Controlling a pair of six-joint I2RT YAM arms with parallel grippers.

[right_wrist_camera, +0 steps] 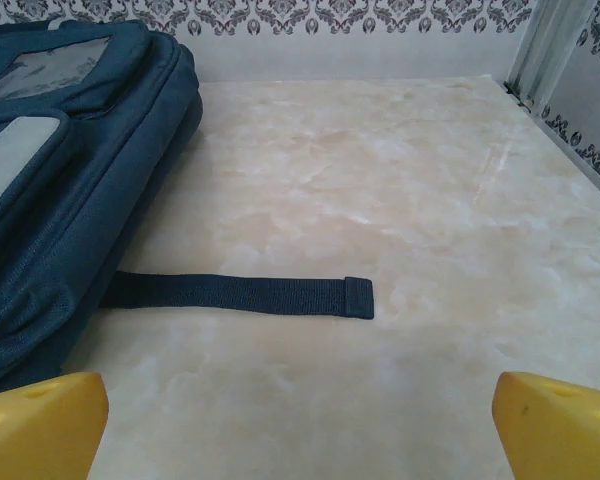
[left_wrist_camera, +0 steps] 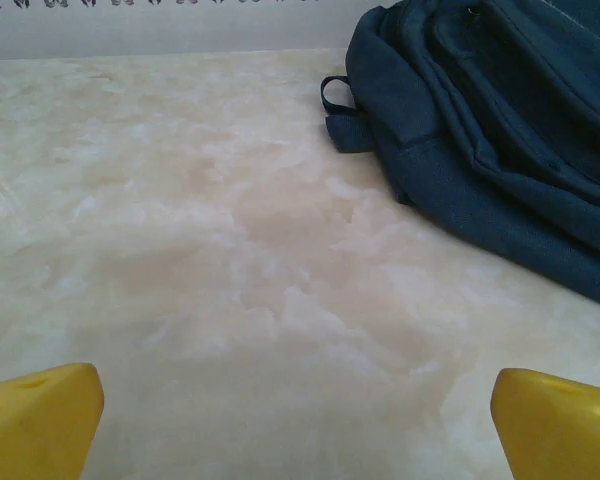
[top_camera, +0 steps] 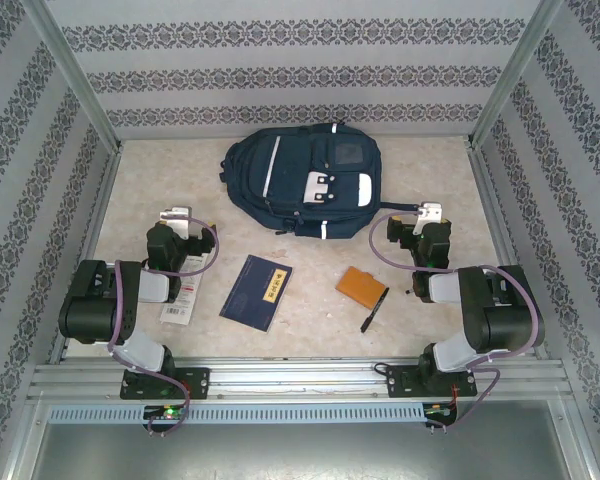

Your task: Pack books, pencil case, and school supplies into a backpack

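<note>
Left gripper (top_camera: 177, 213) and right gripper (top_camera: 432, 212) gape empty; the thin, flat booklet (top_camera: 256, 291) could skid away when pinched.

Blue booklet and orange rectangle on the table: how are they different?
The blue booklet is dark navy with a pale yellow strip; the orange rectangle is plain orange. The blue booklet is bigger than the orange rectangle. The blue booklet lies left of the orange rectangle, which has a black pen beside it. Both lie flat on the table, outside the backpack.
</note>
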